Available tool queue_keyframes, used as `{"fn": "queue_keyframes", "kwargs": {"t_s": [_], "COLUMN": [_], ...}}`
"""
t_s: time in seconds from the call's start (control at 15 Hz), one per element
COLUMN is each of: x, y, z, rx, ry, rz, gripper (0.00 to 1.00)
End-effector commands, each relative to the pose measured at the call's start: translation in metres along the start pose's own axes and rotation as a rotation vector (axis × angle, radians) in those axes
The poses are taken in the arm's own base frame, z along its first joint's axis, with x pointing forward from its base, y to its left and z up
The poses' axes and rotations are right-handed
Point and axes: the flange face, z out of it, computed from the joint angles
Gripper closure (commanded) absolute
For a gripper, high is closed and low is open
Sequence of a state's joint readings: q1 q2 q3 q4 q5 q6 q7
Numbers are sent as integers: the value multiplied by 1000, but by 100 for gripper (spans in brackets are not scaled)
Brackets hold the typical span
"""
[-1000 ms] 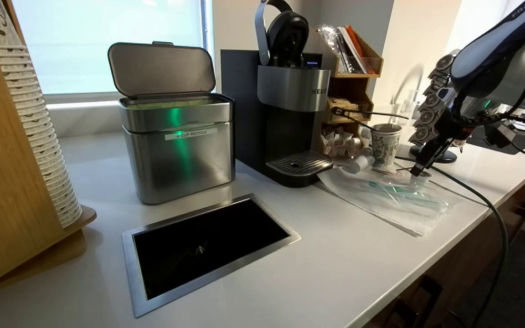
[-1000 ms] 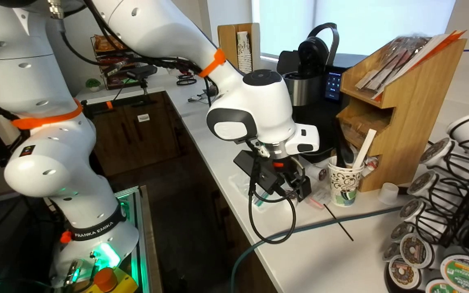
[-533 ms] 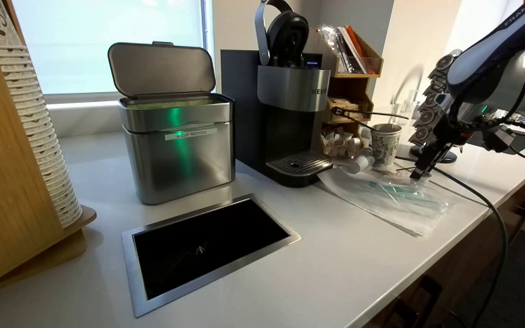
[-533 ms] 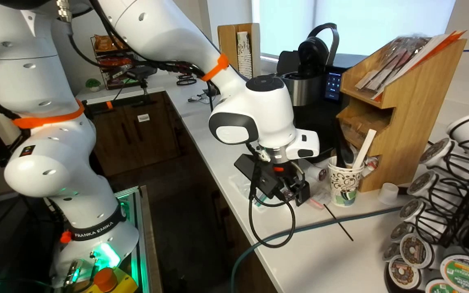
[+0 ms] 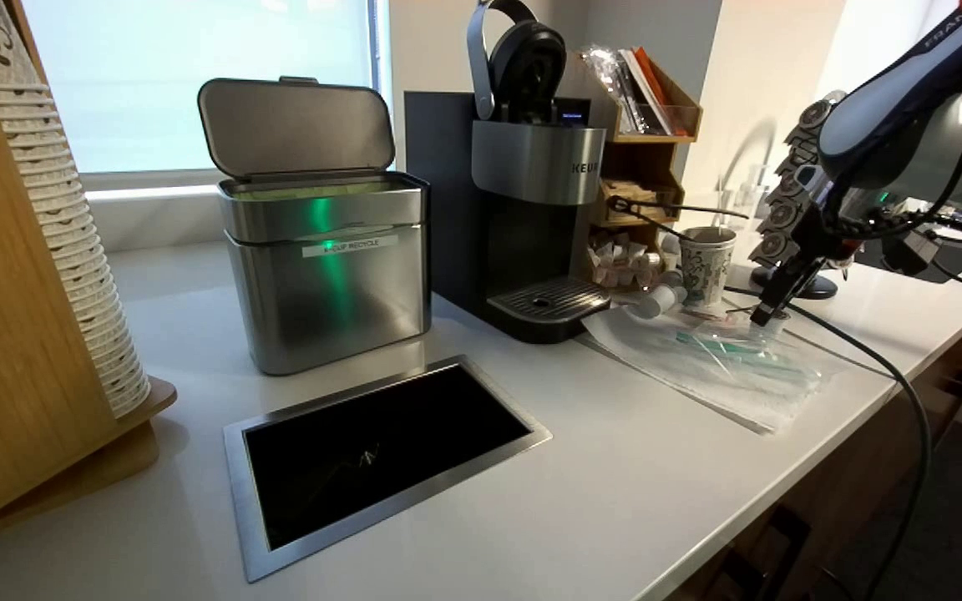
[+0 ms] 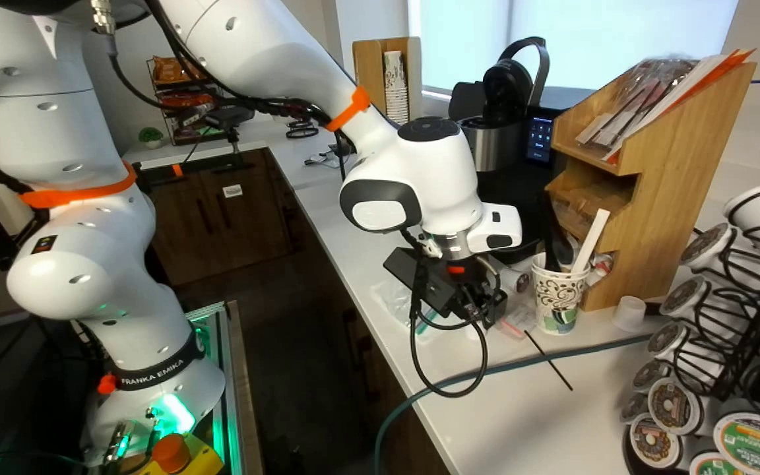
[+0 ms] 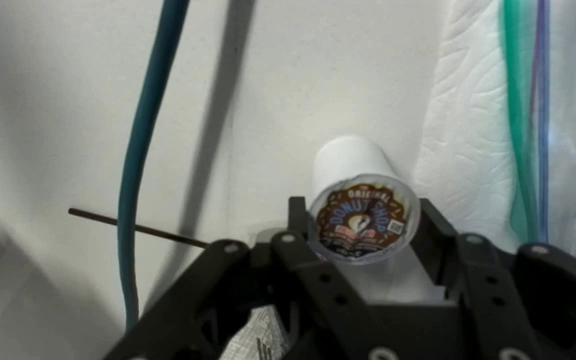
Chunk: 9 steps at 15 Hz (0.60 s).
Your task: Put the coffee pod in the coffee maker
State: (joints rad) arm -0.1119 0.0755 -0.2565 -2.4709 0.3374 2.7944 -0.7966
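Note:
The coffee pod [image 7: 364,220], a white cup with a brown "Donut Shop" lid, lies between the fingers of my gripper [image 7: 363,214] in the wrist view. A dark finger presses against either side of its rim, so the gripper is shut on it. Low over the counter, the gripper [image 5: 765,315] hides most of the pod in both exterior views. The coffee maker [image 5: 535,163], black with a silver front band, stands farther along the counter. Its lid and handle [image 5: 527,71] are raised. In an exterior view the coffee maker [image 6: 493,148] is behind the arm, its lower part partly covered.
A steel recycle bin [image 5: 331,292] with raised lid stands beside the coffee maker, near a framed counter opening [image 5: 489,467]. A paper cup with stirrers [image 6: 558,297], a wooden organizer [image 6: 677,191], a pod rack [image 6: 736,316], a plastic bag [image 5: 748,355] and a teal cable [image 6: 518,366] surround the gripper.
My gripper has dipped slightly and its fingers have come together on the pod, with a small shift of the hand since. The coffee maker and bin are unmoved.

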Motion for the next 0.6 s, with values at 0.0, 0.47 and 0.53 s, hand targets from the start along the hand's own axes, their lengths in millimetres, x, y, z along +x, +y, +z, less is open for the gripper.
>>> {"fn": "queue_keyframes", "kwargs": {"t_s": [0.0, 0.47, 0.53], "x": [4, 27, 33], "y": [-17, -86, -95], "z": [-36, -162, -184], "rx": [-7, 30, 22], "ry": [76, 342, 389], "rz": [-54, -322, -361], "gripper": [71, 71, 71]}}
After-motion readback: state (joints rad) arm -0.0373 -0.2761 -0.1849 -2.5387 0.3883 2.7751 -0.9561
